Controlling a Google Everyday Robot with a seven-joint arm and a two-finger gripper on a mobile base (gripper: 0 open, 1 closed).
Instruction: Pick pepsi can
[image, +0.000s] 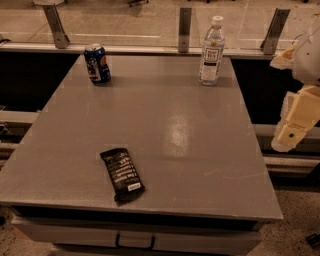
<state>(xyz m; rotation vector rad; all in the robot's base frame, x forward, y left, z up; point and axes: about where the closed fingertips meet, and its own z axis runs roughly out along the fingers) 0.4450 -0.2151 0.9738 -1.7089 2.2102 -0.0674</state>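
Observation:
The pepsi can (97, 64) is a small dark blue can with a silver top. It stands upright at the far left corner of the grey table (165, 125). My gripper (295, 122) hangs at the right edge of the camera view, beyond the table's right side and far from the can. Its cream-coloured fingers show.
A clear plastic water bottle (211, 51) stands upright at the far right of the table. A black snack bar wrapper (122, 174) lies flat near the front left. A glass railing with metal posts (184, 29) runs behind the table.

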